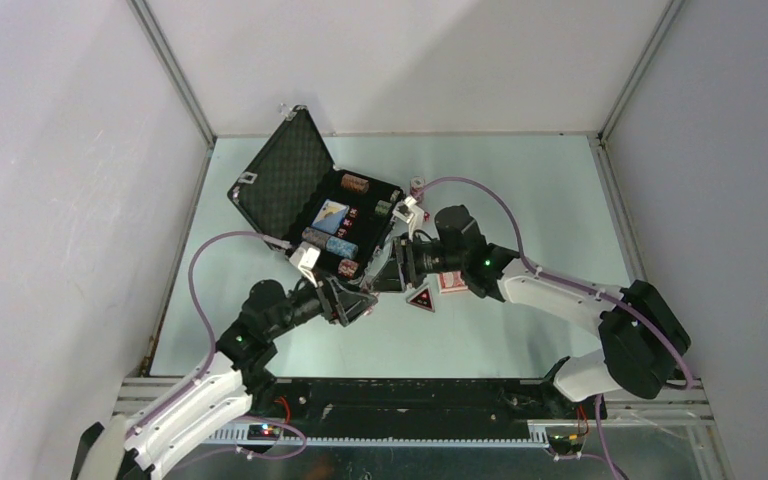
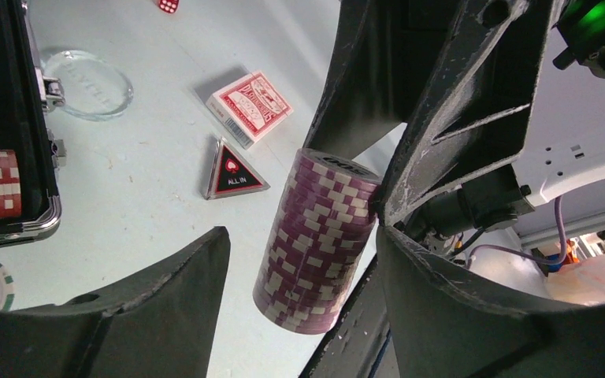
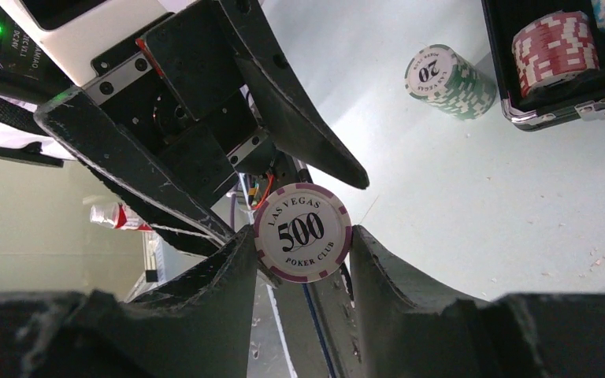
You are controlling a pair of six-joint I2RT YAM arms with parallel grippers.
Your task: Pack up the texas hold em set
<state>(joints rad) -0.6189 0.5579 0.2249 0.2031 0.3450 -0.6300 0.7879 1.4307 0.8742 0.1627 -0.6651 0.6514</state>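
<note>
The black briefcase (image 1: 260,185) lies open at the back left, with chip stacks and a blue deck in its foam tray. My right gripper (image 3: 302,246) is shut on a purple-and-white chip stack (image 3: 302,232), held lying on its side above the table. My left gripper (image 2: 299,236) is open around the same stack (image 2: 315,244); its left finger (image 2: 173,276) stands apart from the chips. The two grippers meet just in front of the case (image 1: 375,285). The black-red triangle (image 2: 232,172), the red deck (image 2: 250,107) and a red die (image 2: 168,5) lie on the table.
A green chip stack (image 3: 445,79) lies on the table beside the case's metal edge (image 3: 551,110). A red chip stack (image 3: 555,43) sits inside the case. A clear round disc (image 2: 88,83) lies by the latch. Grey walls enclose the table on three sides.
</note>
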